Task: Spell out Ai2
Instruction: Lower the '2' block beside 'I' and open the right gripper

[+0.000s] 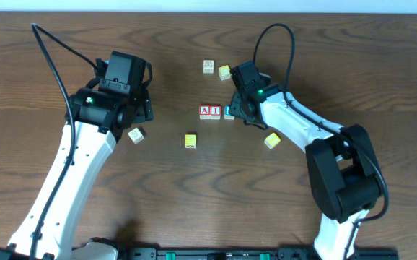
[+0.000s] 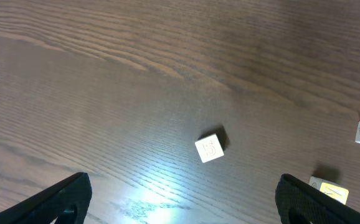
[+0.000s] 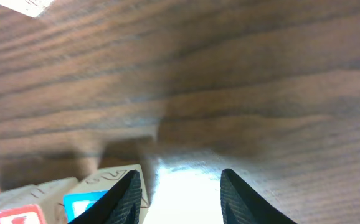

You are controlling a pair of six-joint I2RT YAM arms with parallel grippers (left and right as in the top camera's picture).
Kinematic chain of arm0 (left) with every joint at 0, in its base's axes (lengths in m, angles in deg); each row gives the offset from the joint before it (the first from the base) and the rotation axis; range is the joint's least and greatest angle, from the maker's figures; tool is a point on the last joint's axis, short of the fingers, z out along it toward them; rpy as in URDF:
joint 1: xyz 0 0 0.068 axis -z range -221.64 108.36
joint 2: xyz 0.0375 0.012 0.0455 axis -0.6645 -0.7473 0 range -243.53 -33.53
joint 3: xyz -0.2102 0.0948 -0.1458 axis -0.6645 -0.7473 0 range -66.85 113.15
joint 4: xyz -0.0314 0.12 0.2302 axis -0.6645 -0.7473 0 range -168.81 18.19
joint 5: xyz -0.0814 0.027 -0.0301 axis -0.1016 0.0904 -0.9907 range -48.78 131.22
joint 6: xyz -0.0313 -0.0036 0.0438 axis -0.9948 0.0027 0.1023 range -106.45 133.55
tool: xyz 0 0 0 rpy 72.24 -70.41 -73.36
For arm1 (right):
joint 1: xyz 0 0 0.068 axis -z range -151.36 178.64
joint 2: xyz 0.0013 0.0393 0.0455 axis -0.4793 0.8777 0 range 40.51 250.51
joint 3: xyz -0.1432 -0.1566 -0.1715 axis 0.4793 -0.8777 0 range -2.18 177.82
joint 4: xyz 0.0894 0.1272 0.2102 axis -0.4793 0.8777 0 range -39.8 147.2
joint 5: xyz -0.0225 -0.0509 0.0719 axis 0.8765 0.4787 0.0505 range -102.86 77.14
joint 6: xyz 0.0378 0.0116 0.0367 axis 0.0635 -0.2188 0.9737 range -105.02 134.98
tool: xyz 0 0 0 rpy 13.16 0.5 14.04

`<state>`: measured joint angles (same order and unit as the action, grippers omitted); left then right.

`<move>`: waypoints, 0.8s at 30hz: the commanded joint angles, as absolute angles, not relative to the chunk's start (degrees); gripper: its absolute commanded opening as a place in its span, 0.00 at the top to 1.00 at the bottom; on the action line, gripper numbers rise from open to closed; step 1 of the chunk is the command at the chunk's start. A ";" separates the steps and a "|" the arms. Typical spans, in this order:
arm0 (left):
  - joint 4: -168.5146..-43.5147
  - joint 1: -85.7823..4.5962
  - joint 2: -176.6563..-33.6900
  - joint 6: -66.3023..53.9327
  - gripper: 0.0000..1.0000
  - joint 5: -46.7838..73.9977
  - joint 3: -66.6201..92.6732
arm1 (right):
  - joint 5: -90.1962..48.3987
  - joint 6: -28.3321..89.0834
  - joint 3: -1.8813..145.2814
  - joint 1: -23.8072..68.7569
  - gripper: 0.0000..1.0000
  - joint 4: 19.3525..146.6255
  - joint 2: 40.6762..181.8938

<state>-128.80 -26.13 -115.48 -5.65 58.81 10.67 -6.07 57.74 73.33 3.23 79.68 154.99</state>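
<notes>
A cube (image 1: pixel 205 111): small wooden cube, white face, red frame, red letter; first in the row at mid-table.
I cube (image 1: pixel 214 111): matching red-framed wooden cube, touching the A cube on its right.
2 cube (image 1: pixel 229 113): small wooden cube with a blue-framed face, just right of the I cube; a small gap remains between the two. In the right wrist view (image 3: pixel 83 204) it lies outside the fingers, against the outer side of one.
Right gripper (image 1: pixel 235 110): low beside the 2 cube, fingers partly apart, only bare table between them (image 3: pixel 183 199).
Left gripper (image 2: pixel 183 186): fingers spread wide, holding nothing, above a pale whitish wooden cube (image 2: pixel 210 148), well apart from the row.
Surface: dark wood-grain table (image 1: pixel 338 58).
Spares: yellow-faced wooden cubes (image 1: pixel 190 141), scattered, not part of the word.
Step in hand (judged): the third cube is still a little short of the I cube; what remains is pushing it left against the I cube.
Handling note: move the right gripper left with the finger against the 2 cube to push it into the I cube; an uneven push could turn it. Then check that the three faces sit in one line.
Legible writing: "A" and "I" in red, overhead view. The figure on the blue-framed cube is too small to read. The pale cube bears a rounded outline character, not surely readable. No brand marks visible.
</notes>
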 commanded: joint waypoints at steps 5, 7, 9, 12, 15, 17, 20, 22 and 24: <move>-128.89 -26.35 -115.11 -4.86 0.05 59.64 11.61 | -6.24 56.47 73.42 2.73 0.57 78.96 155.29; -128.91 -26.35 -115.11 -4.86 0.04 59.64 11.61 | -6.29 56.47 73.42 2.73 0.57 78.96 155.29; -128.91 -26.35 -115.11 -4.86 0.04 59.64 11.61 | -6.48 56.49 73.42 2.73 0.57 79.13 155.29; -128.89 -26.35 -115.11 -4.86 0.05 59.64 11.61 | -6.46 56.49 73.42 2.73 0.57 79.39 155.29; -128.89 -26.35 -115.11 -4.86 0.05 59.64 11.61 | -7.01 56.52 73.42 2.73 0.57 79.77 155.29; -128.89 -26.35 -115.11 -4.86 0.05 59.64 11.61 | -7.27 56.56 73.42 2.73 0.57 79.77 155.29; -128.89 -26.35 -115.11 -4.88 0.05 59.64 11.61 | -7.36 57.19 73.42 2.68 0.57 79.74 155.29; -128.89 -26.35 -115.11 -4.86 0.05 59.64 11.61 | -7.58 57.26 73.42 2.68 0.56 79.72 155.29; -128.89 -26.35 -115.11 -4.88 0.05 59.64 11.61 | -7.88 57.39 73.42 2.68 0.56 79.70 155.29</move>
<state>-128.80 -26.13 -115.48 -5.65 58.81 10.67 -7.29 57.28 73.33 3.16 79.57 154.99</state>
